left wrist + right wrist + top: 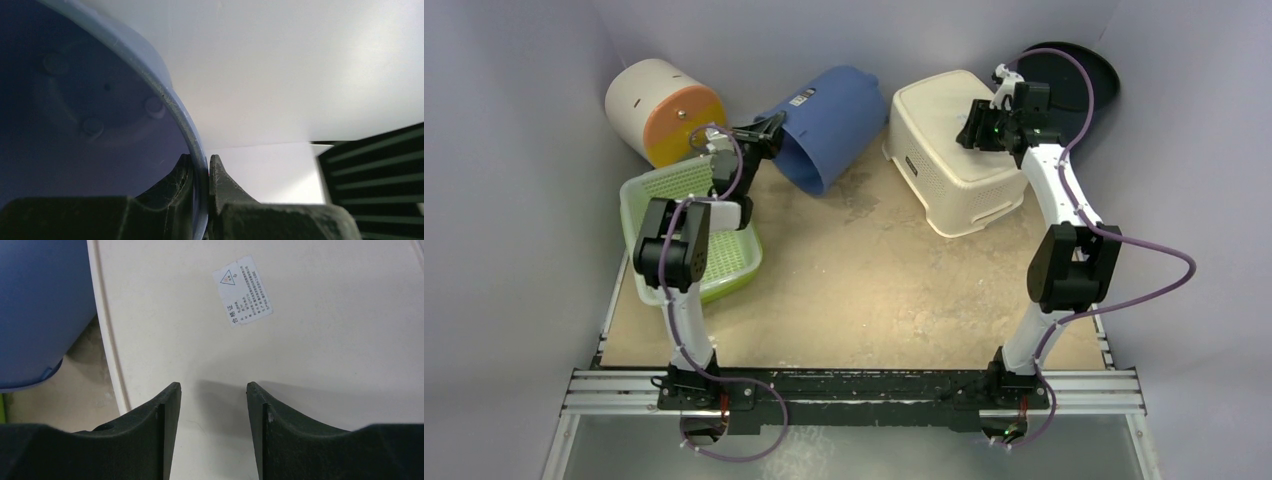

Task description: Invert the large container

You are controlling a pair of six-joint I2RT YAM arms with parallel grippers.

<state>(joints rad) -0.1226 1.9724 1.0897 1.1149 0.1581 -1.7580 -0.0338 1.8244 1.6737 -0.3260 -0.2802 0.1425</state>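
Rim of blue container (834, 120) sits pinched in left hand (201, 172); right hand (213, 390) half-open above cream basket (325, 340).

The blue bucket (834, 120) is lying tipped on its side at the back of the table (874, 290). Its open mouth is facing the near left, and its base is pointing far right. A small label (804, 97) is showing on its upper wall.

Robotics lab test cell
Pale walls (514, 150) are boxing in a worn desk (874, 300); left arm (669, 250) and right arm (1072, 265) are sitting bolted to an aluminium rail (854, 385).
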